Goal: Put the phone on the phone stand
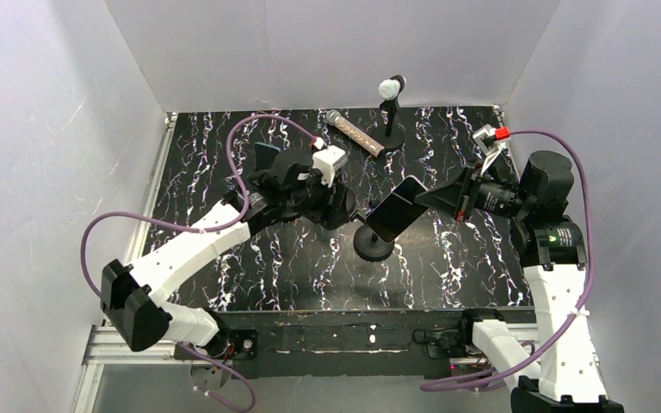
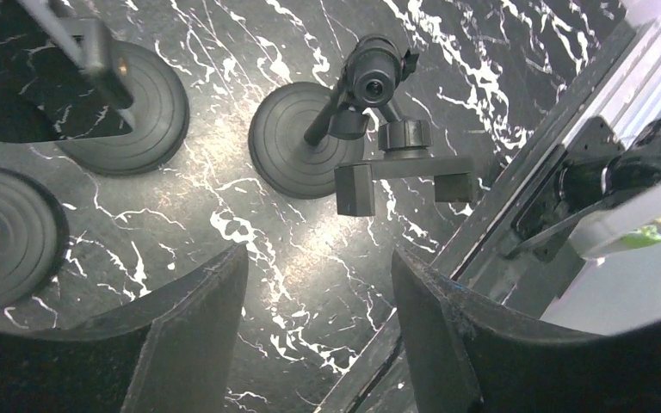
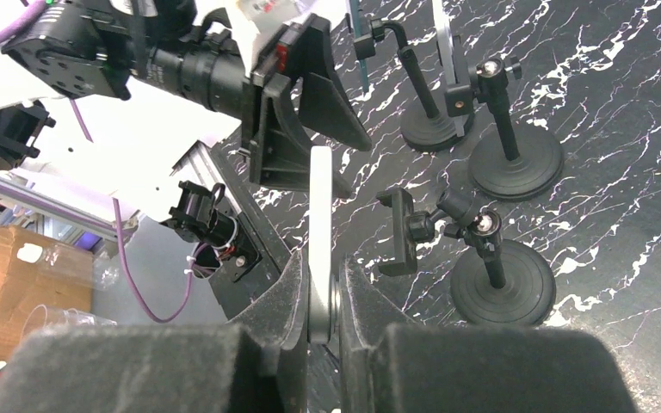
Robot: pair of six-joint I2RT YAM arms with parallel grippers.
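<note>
My right gripper point(image 1: 428, 200) point(image 3: 320, 277) is shut on the phone point(image 1: 398, 209), a dark slab held tilted above the table. In the right wrist view the phone point(image 3: 320, 206) shows edge-on between the pads. The black phone stand point(image 1: 373, 246) has a round base right under the phone; its clamp point(image 3: 396, 232) lies just left of the phone's edge in the top view, apart from it. My left gripper point(image 1: 349, 211) point(image 2: 318, 284) is open and empty, just left of the stand. The left wrist view shows the stand's clamp point(image 2: 404, 176) ahead of the open fingers.
Two more round-based stands point(image 3: 516, 155) point(image 3: 430, 129) stand beyond the phone stand. A stand with a white ball head point(image 1: 390, 107) and a glittery tube point(image 1: 353, 132) lie at the back of the table. The table's near rail point(image 2: 516, 198) is well away from the left gripper.
</note>
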